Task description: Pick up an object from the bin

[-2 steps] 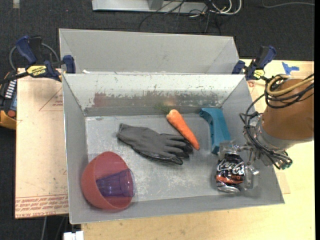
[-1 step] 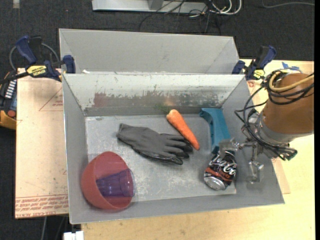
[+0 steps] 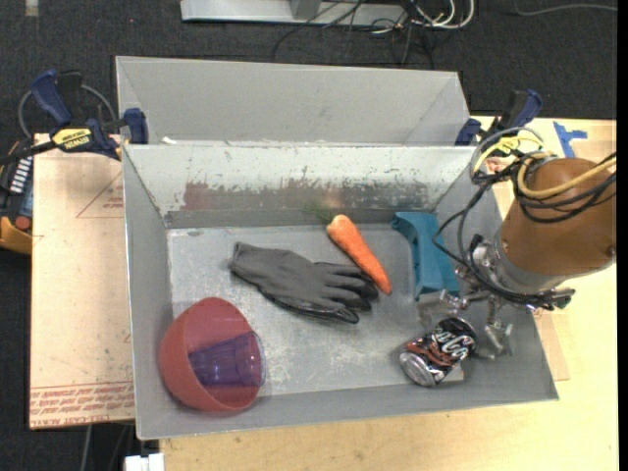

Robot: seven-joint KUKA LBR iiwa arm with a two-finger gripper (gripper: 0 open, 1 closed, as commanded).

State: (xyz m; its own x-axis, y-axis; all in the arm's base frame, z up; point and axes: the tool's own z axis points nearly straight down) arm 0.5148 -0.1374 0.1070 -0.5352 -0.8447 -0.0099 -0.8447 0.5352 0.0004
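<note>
At the grey metal bin's [image 3: 294, 361] front right corner, the claw [image 3: 478, 324] hangs just beside a crushed black can [image 3: 437, 353], up and right of it in view; whether it is open cannot be told.

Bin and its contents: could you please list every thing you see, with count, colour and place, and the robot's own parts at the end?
Bin: one, grey metal, middle of the view.
Glove: one, dark grey, flat on the middle of the floor.
Carrot: one, orange, just right of the glove, towards the back wall.
Plastic part: one, teal blue, right of the carrot.
Crushed can: one, black with red and white, front right corner.
Bowl: one, translucent red, front left corner.
Cup: one, purple, inside the bowl.
Robot arm: one, orange cover, at the right, its end above the crushed can.
</note>
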